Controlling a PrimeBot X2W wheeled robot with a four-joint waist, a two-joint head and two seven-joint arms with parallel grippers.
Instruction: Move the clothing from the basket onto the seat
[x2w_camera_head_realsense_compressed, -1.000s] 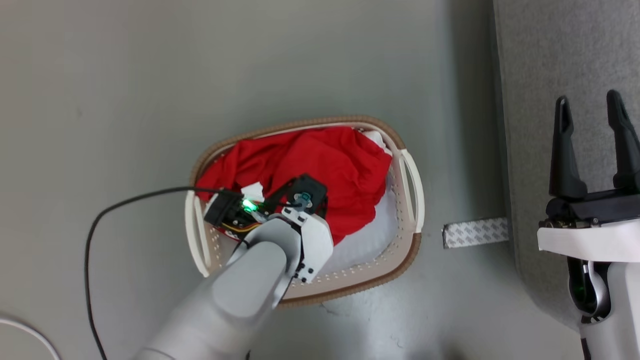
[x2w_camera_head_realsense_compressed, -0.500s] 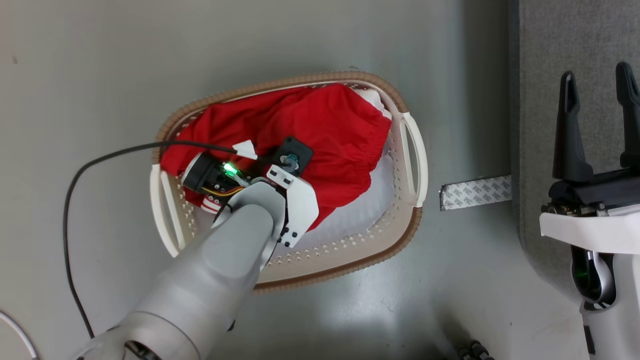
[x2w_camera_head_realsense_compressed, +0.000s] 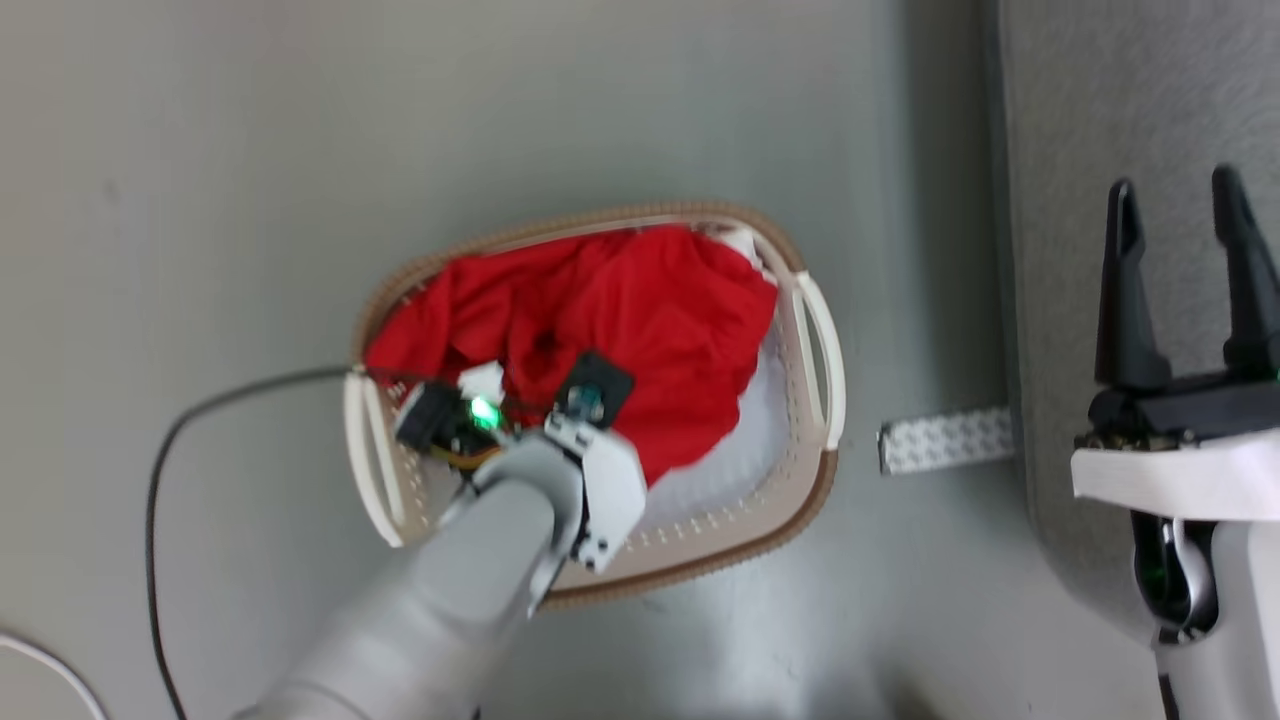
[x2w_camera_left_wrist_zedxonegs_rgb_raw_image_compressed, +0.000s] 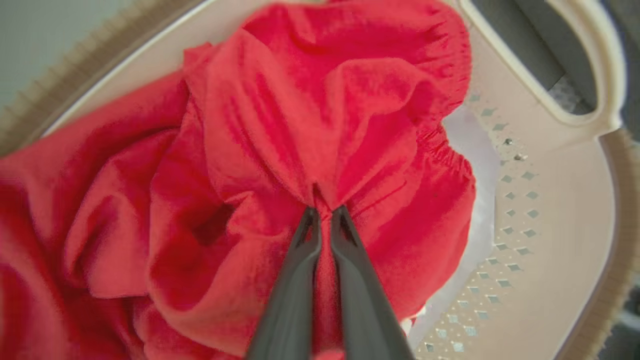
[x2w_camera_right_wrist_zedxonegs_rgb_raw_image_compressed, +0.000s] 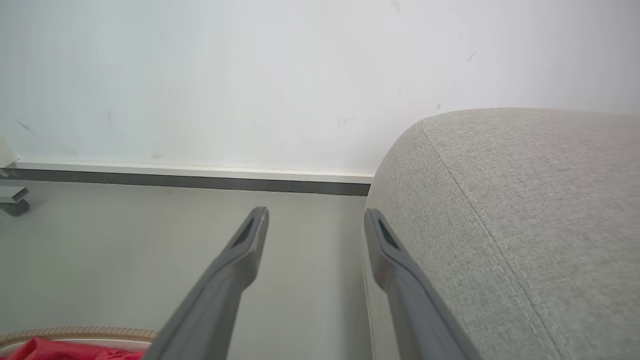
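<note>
A smooth grey-green floor (x2w_camera_head_realsense_compressed: 250, 150) has a dull sheen, with a soft patch of reflected light low in the head view. A strip of patterned white tape (x2w_camera_head_realsense_compressed: 945, 440) lies on it, running up to the grey woven seat (x2w_camera_head_realsense_compressed: 1120, 100). A plain white wall (x2w_camera_right_wrist_zedxonegs_rgb_raw_image_compressed: 250, 75) meets the floor at a dark skirting band (x2w_camera_right_wrist_zedxonegs_rgb_raw_image_compressed: 175, 180)

Red clothing (x2w_camera_head_realsense_compressed: 660, 320) bunched in basket (x2w_camera_head_realsense_compressed: 720, 527) near seat (x2w_camera_head_realsense_compressed: 1100, 120)
</note>
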